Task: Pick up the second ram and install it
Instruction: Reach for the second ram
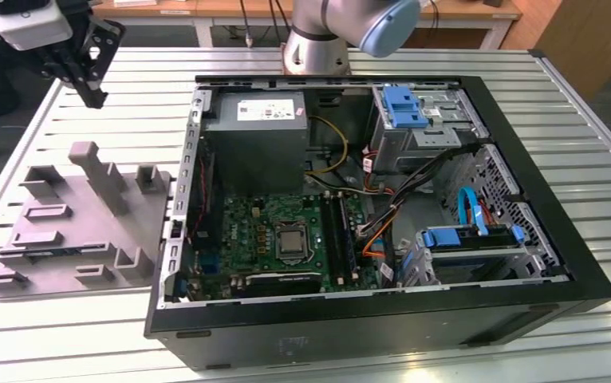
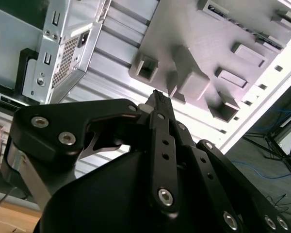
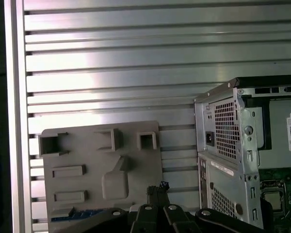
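Your claw (image 1: 97, 99) hangs with its fingers pinched together and nothing between them, over the slatted metal table (image 1: 156, 64). Well below it, and off to one side in both wrist views, is the grey holder block (image 3: 102, 160). The second ram (image 1: 50, 252) lies in a slot of that block, on the side farthest from the claw. Beyond the block, well apart from the claw, stands the open computer case (image 1: 391, 327).
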`<action>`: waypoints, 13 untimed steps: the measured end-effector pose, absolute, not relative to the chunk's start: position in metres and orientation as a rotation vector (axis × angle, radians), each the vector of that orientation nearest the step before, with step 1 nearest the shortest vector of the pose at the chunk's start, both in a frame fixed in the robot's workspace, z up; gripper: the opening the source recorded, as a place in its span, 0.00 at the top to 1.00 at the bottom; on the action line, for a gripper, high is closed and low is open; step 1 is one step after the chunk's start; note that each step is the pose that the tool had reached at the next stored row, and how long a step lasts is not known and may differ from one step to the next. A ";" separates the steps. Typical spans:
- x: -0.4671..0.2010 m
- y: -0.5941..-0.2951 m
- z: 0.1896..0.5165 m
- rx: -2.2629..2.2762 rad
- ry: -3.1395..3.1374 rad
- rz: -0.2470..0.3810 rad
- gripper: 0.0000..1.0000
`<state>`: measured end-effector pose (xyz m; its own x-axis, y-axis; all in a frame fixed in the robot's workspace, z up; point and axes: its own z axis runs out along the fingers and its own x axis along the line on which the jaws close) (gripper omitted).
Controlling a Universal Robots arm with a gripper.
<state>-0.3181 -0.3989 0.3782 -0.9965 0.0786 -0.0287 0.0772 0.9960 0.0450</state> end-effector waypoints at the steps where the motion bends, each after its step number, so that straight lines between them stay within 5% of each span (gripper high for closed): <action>1: -0.320 -0.399 0.378 0.121 3.108 0.068 0.89; 13: -0.342 -0.399 0.372 0.121 3.108 0.068 0.89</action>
